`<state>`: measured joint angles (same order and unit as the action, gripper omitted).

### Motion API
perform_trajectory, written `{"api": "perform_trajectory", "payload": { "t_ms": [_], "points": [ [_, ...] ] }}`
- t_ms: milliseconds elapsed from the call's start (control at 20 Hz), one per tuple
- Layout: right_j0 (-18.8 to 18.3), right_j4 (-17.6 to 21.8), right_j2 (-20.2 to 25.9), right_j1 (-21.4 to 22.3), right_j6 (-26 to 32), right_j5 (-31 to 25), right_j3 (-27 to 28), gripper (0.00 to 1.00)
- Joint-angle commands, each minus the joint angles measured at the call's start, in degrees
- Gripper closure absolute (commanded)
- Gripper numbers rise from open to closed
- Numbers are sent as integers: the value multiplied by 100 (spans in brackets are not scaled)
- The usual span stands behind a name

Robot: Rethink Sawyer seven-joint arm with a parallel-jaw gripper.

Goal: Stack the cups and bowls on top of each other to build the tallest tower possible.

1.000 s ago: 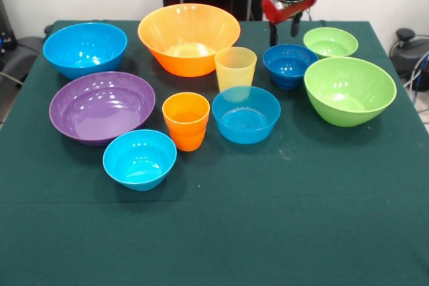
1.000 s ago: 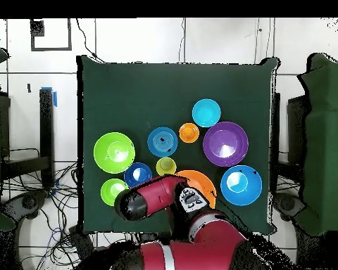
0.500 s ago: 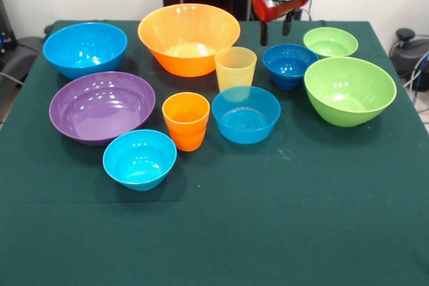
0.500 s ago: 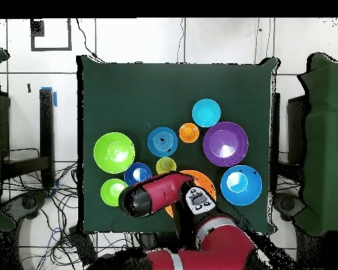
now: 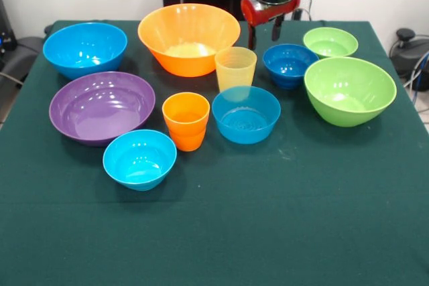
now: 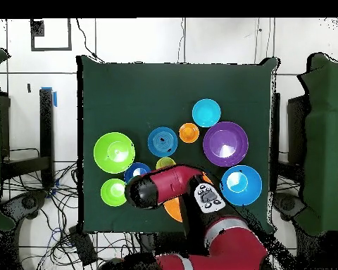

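Tool raised, fingers apart, arm bent

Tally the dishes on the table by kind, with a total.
Large bowls: 4 (orange, purple, blue, lime green)
Small bowls: 4 (light blue, dark blue, lime green)
Cups: 2 (orange, pale yellow)
Total: 10

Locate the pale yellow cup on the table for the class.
In the front view, the pale yellow cup stands upright near the table's middle, just right of the large orange bowl, behind the light blue bowl and left of the dark blue bowl.
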<state>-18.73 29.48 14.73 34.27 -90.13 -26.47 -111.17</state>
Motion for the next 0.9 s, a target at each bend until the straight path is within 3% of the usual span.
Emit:
{"api": "perform_trajectory", "payload": {
  "t_ms": [50,450,900],
  "points": [
    [-93,299,550,-218,726,-638,882,0],
    [-288,406,757,-450,881,-605,1112,0],
    [-345,442,936,-861,1263,-1064,1798,0]
  ]
}}
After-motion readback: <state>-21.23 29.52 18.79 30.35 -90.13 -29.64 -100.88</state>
